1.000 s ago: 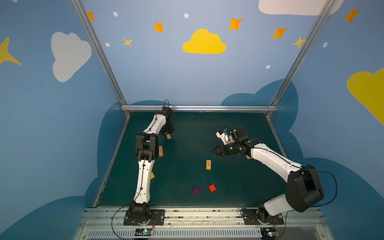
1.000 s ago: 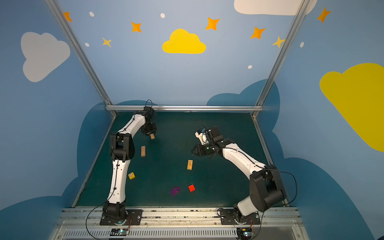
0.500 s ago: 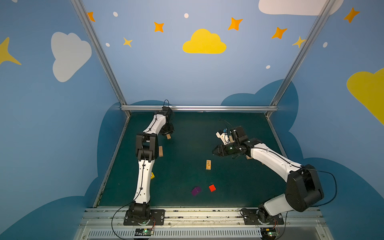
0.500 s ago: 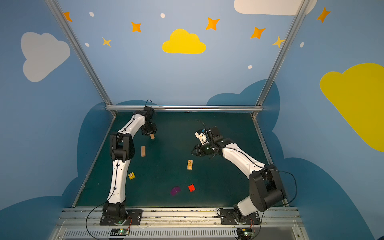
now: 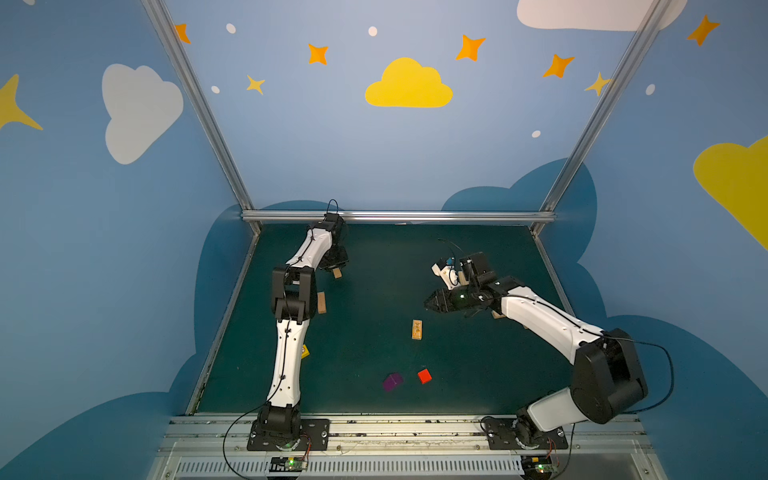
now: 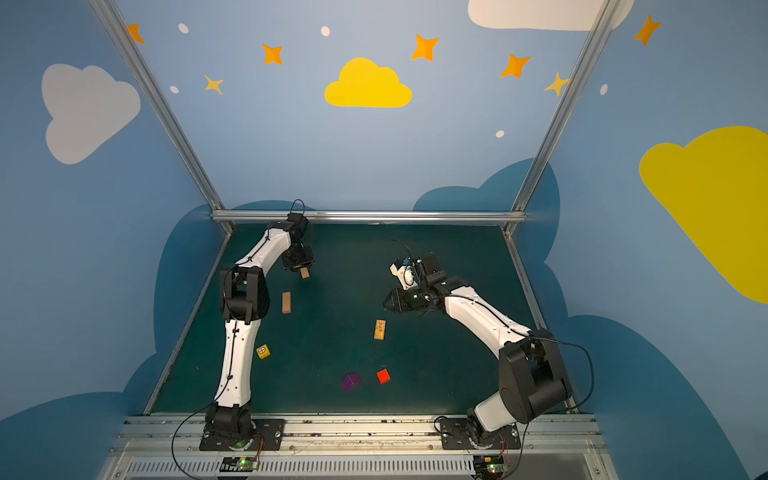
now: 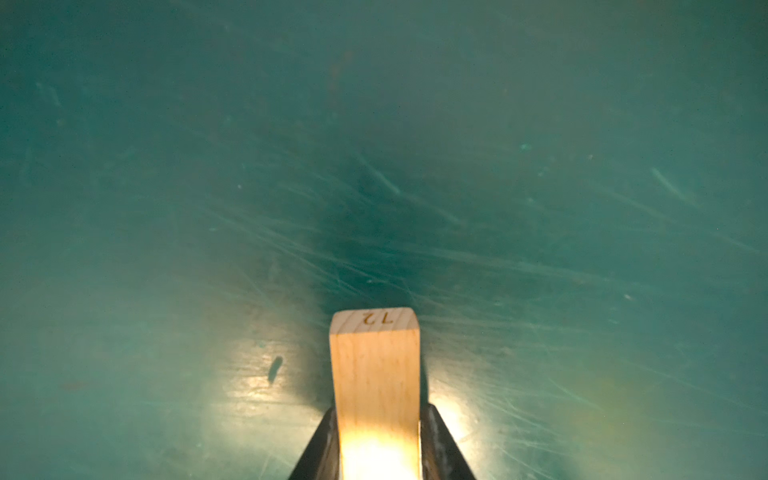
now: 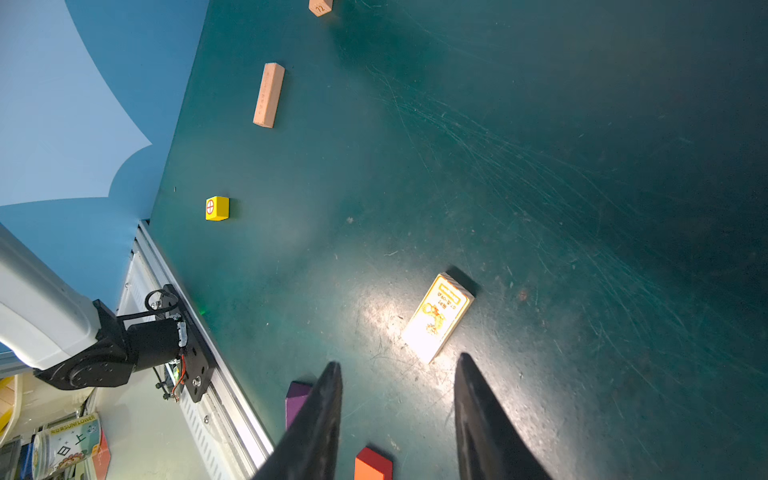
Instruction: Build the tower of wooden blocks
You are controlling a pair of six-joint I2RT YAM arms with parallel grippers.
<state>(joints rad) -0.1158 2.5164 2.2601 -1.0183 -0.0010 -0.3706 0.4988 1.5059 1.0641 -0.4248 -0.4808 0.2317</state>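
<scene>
My left gripper (image 5: 335, 266) (image 7: 377, 413) is shut on a pale wood plank (image 7: 376, 365) marked 12, held end-down just over the mat at the back left (image 6: 305, 272). My right gripper (image 5: 428, 301) (image 8: 398, 368) hovers open and empty at mid right, above a plank with orange print (image 5: 417, 329) (image 8: 438, 316). A plain tan plank (image 5: 321, 302) (image 8: 269, 94) lies by the left arm's elbow. A yellow cube (image 6: 263, 351), a purple cube (image 5: 392, 382) and a red cube (image 5: 424, 376) lie apart nearer the front. No tower shows.
The dark green mat (image 5: 374, 266) is bounded by blue walls and a metal rail (image 5: 395, 216) at the back. A silver rail with both arm bases (image 5: 286, 428) runs along the front. A tan bit (image 5: 496, 314) peeks from under the right forearm.
</scene>
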